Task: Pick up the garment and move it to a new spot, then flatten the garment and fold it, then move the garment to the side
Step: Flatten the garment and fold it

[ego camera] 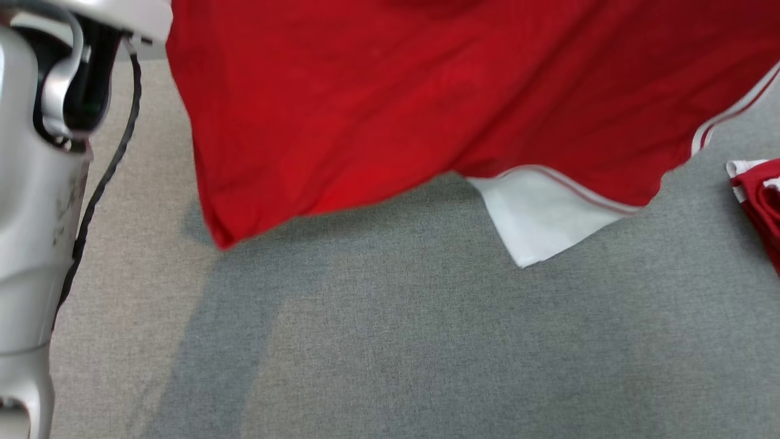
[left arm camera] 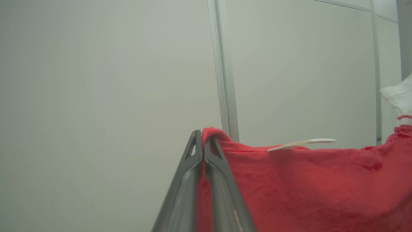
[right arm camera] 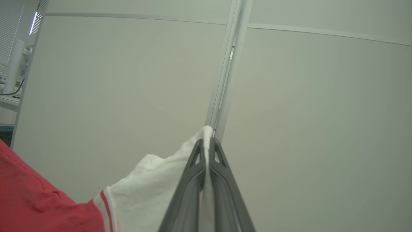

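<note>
The garment [ego camera: 390, 97] is red with white panels and white stripes. It hangs spread in the air above the grey cloth-covered table [ego camera: 396, 341], its lower hem and a white corner [ego camera: 536, 225] dangling near the surface. In the left wrist view my left gripper [left arm camera: 203, 137] is shut on a red edge of the garment [left arm camera: 305, 187]. In the right wrist view my right gripper [right arm camera: 207, 141] is shut on a white part of the garment [right arm camera: 154, 190], which runs left into red cloth. Both grippers point up at a pale wall.
Another red and white piece of clothing [ego camera: 758, 195] lies at the table's right edge. My pale left forearm [ego camera: 36, 183] with a black cable stands at the far left. The garment casts a shadow on the table beneath it.
</note>
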